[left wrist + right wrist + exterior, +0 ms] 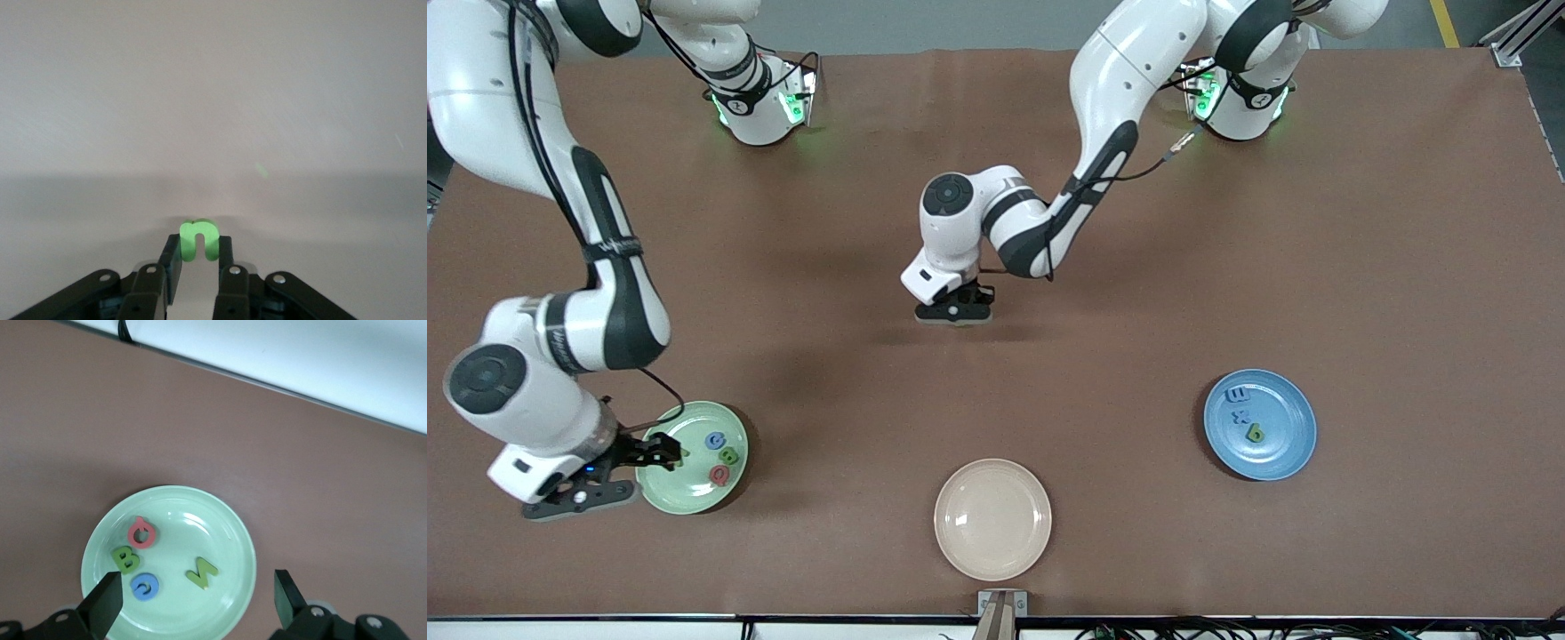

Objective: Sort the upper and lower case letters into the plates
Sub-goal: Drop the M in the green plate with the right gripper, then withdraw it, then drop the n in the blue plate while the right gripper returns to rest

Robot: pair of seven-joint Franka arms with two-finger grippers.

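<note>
Your left gripper (199, 257) is closed on a small green letter (199, 239) at the middle of the table (1316, 222), low over the cloth. In the left wrist view the letter stands upright between the two fingers, shaped like an "n", and they pinch it by its two legs. I cannot tell whether it is already off the table.

Your right gripper (197, 603) hangs over the green plate (230, 533) with its jaws wide apart and nothing between them. In this plate lie four letters: a red one (141, 533), a green B (125, 559), a blue one (145, 585) and a green N (202, 573). The blue plate (1294, 444), toward the left arm's end, holds three letters. The beige plate (992, 519) is not used.

These letters look very light, flat and a little soft, like foam, so a gentle squeeze should be enough; too much force may bend them. A piece so thin can twist or slip out, so take hold across the flat sides or across both legs, near the middle, not at a tip. The plates look glossy, so a letter dropped from high may slide.
</note>
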